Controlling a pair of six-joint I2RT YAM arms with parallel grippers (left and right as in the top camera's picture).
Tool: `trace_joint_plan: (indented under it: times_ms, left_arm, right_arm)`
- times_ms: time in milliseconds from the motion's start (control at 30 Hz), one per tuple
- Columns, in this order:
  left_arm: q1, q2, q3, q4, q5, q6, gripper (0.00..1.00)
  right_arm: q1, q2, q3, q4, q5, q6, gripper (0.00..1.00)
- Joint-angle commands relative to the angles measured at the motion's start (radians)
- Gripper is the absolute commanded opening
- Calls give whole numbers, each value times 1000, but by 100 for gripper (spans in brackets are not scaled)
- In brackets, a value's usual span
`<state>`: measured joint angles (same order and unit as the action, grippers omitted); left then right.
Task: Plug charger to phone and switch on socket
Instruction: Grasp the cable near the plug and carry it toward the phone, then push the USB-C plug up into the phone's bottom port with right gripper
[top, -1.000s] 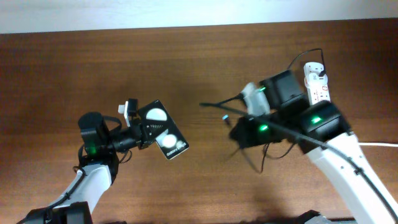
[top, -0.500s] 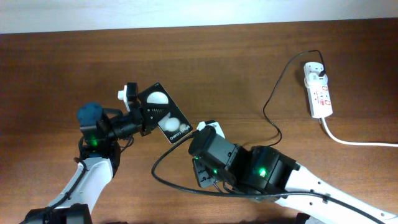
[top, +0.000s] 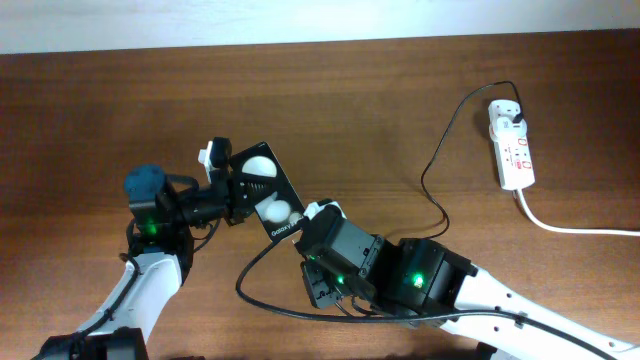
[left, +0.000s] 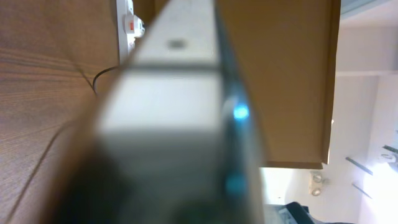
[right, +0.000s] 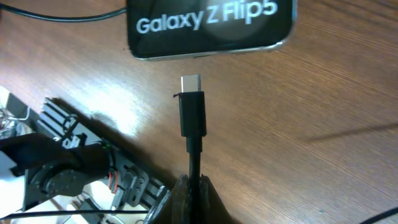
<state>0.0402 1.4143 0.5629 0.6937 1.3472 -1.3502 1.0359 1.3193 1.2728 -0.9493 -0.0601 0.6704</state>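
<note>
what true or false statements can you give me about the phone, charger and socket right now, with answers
1. The left gripper holds the phone. True.
2. The charger has its tip inside the phone's port. False: in the right wrist view, bare table shows between the tip and the phone's edge.
3. The right gripper is shut on the charger's cable just behind the connector. True.
4. The socket lies next to the left arm. False: it lies at the far right of the table, away from both grippers.
</note>
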Motion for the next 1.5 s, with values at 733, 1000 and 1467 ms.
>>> trace_joint_plan:
  times_ms: [733,1000,1467]
  left_arm:
    - [-3,-3,23,9,60,57,0]
    - [-3,-3,23,9,60,23,0]
    - [-3,-3,23,9,71,15,0]
  right_arm:
    - [139,16,-7,2,304,136,4]
    - [135,16,-7,21,270,136,4]
    - [101,16,-7,12,195,131,4]
